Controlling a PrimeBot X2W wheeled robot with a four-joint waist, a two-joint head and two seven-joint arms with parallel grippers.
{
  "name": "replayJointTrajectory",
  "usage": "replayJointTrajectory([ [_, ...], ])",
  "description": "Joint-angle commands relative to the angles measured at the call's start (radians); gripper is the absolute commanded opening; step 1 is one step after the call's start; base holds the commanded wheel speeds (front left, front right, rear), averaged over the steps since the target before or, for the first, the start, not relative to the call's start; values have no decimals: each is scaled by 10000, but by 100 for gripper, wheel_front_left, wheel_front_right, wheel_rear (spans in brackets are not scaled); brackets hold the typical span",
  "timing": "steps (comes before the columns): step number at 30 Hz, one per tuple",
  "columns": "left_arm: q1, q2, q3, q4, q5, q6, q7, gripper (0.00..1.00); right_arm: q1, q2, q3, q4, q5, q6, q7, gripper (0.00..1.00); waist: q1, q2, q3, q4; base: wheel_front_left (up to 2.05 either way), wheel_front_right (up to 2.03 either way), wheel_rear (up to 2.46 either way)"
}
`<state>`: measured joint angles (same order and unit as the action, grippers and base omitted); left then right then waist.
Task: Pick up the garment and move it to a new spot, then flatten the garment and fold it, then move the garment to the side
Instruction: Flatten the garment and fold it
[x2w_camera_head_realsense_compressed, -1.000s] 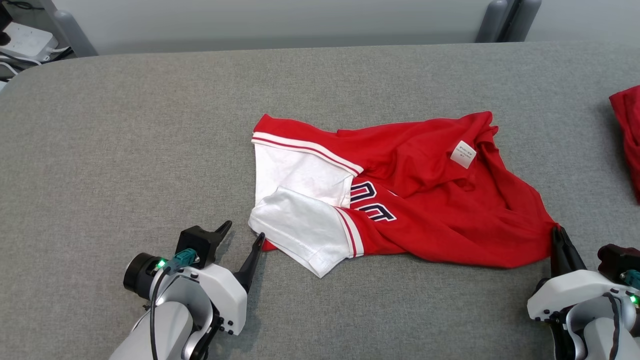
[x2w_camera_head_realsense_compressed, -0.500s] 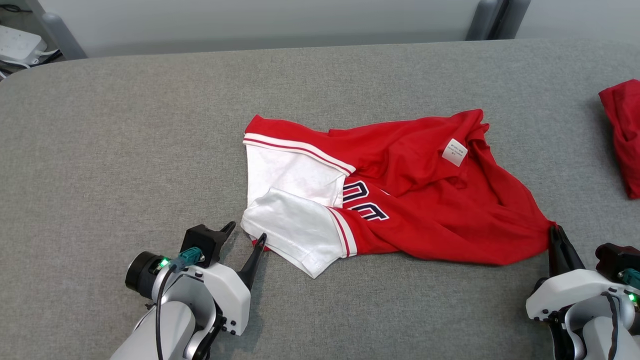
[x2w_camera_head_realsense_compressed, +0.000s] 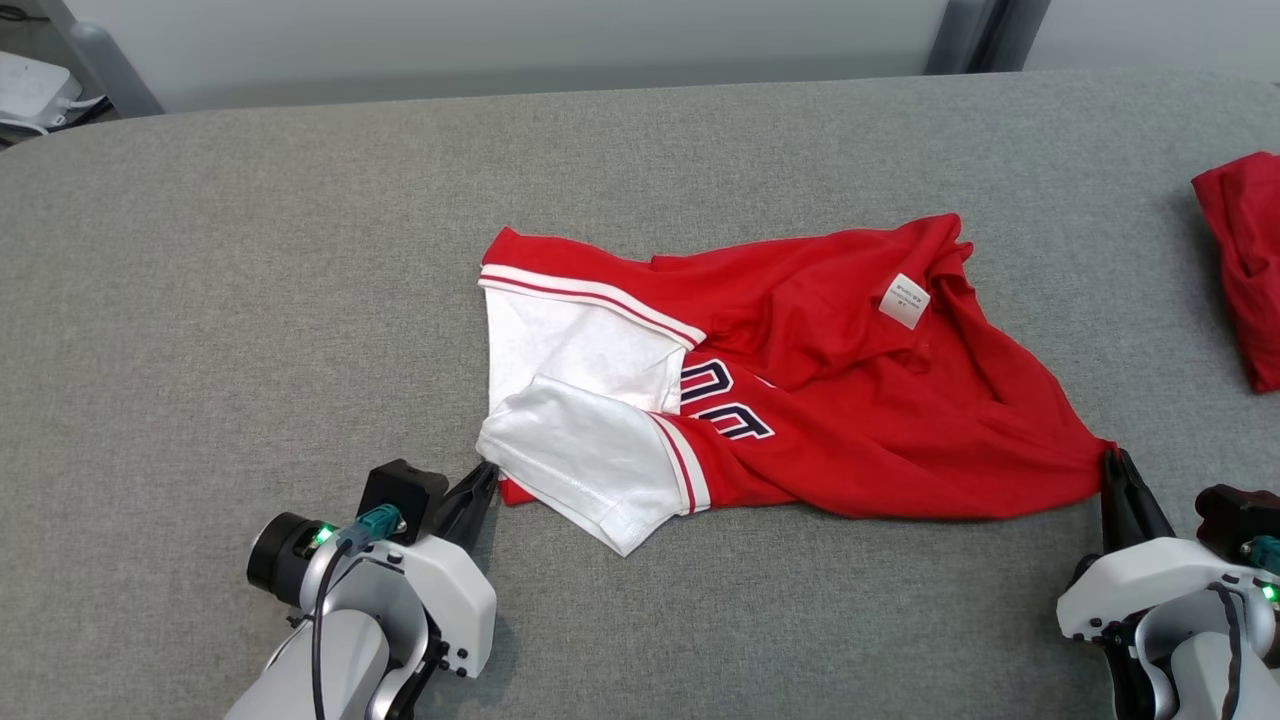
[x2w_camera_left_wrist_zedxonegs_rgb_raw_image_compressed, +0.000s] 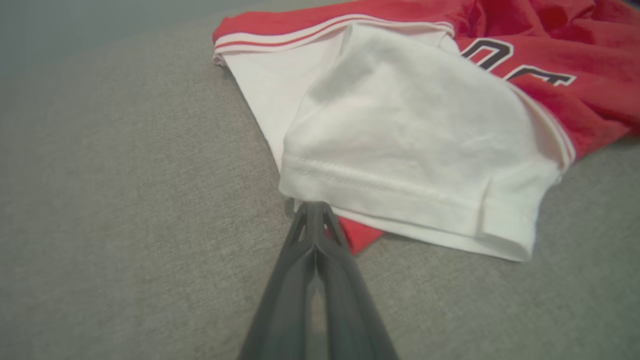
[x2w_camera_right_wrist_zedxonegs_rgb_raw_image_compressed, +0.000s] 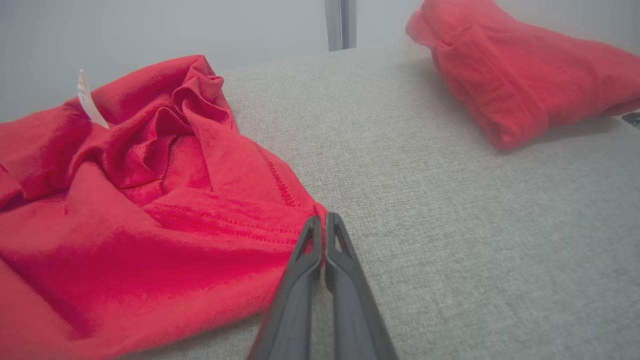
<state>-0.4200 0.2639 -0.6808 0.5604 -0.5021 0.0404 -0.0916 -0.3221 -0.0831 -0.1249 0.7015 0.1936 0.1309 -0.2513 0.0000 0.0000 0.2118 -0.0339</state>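
- The left gripper (x2w_camera_head_realsense_compressed: 484, 474) sits low on the left of the grey fabric-covered desk (x2w_camera_head_realsense_compressed: 250, 260). Its two long dark fingers are clenched together, and their tips pinch the near left edge of the garment.
- In the left wrist view, the left gripper (x2w_camera_left_wrist_zedxonegs_rgb_raw_image_compressed: 314, 209) has its tips tucked under the stitched hem of the white sleeve (x2w_camera_left_wrist_zedxonegs_rgb_raw_image_compressed: 410, 145), with a small red corner just beside them.
- The crumpled red short-sleeved garment (x2w_camera_head_realsense_compressed: 860, 430) lies across the middle of the desk. Its two white sleeves overlap at the left end, each with a red-and-white striped band.
- Dark blue lettering (x2w_camera_head_realsense_compressed: 722, 400) with a white outline shows partly between the folds, just right of the sleeves.
- A small white label (x2w_camera_head_realsense_compressed: 904, 299) lies on the rumpled red cloth toward the far right of the garment.
- The right gripper (x2w_camera_head_realsense_compressed: 1113, 462) is low on the right, closed tight on the garment's near right corner. In the right wrist view, the right gripper (x2w_camera_right_wrist_zedxonegs_rgb_raw_image_compressed: 324, 221) has the red stitched hem nipped between its tips.
- A second bunched red cloth (x2w_camera_head_realsense_compressed: 1240, 260) rests at the desk's right edge, well apart from the garment.
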Motion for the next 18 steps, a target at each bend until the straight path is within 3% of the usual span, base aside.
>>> replayJointTrajectory([
  [1, -464, 203, 321, -156, -25, -36, -126, 0, -24, -150, 199, -200, 83, -2, -105, 0, 0, 0, -7, 13, 0, 0, 0],
  [4, -479, 222, 332, -69, -28, 24, -180, 0, -9, -160, 212, -183, 87, -2, -105, 0, 0, 0, -34, 43, 0, 0, 0],
  [5, -484, 229, 327, -51, -28, 32, -193, 38, -6, -160, 224, -173, 89, -2, -105, 0, 0, 0, -47, 50, 0, 0, 0],
  [6, -501, 246, 330, -51, -3, 74, -235, 100, -7, -158, 236, -164, 85, -2, -105, 0, 0, 0, -56, 57, 0, 0, 0],
  [18, -761, 249, 166, 41, -7, -55, -233, 100, -29, -238, 402, -122, 85, -2, -105, 0, 0, 0, -66, -1, 0, 0, 0],
])
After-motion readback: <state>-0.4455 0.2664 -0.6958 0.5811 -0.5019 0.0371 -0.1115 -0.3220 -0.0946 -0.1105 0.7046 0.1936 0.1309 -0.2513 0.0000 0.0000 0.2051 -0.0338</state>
